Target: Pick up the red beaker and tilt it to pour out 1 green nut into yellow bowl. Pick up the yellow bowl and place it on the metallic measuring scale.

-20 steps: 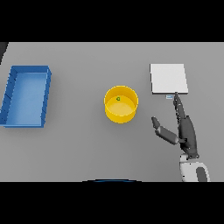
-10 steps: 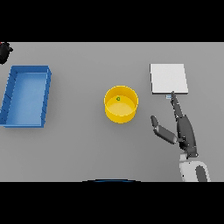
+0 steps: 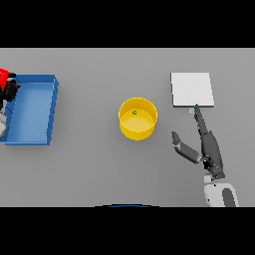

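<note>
On the grey bench (image 3: pixel 89 169) the yellow bowl (image 3: pixel 138 118) stands upright near the middle, apart from everything else, and a single green nut (image 3: pixel 134 112) lies inside it toward the far side of its floor. To the right and a little farther back lies the scale (image 3: pixel 192 89), a flat pale square plate with nothing on it. The right robot hand (image 3: pixel 209 149) comes in from the lower right edge and lies low over the bench in front of the scale, to the right of the bowl, its fingers straight and stretched forward so that the tips reach the near edge of the scale; whether they touch it cannot be told. Its thumb (image 3: pixel 183 148) spreads out to the left toward the bowl but stays well apart from it, so this hand is wide and holds nothing. At the far left a blue tray (image 3: pixel 54 107) with low walls sits on the bench. Right at the left edge of the view, over the tray's far left corner, the left robot hand (image 3: pixel 10 90) shows only in part, dark fingers wrapped round the red beaker (image 3: pixel 4 76), of which only a small red piece is visible; its tilt cannot be judged.
</note>
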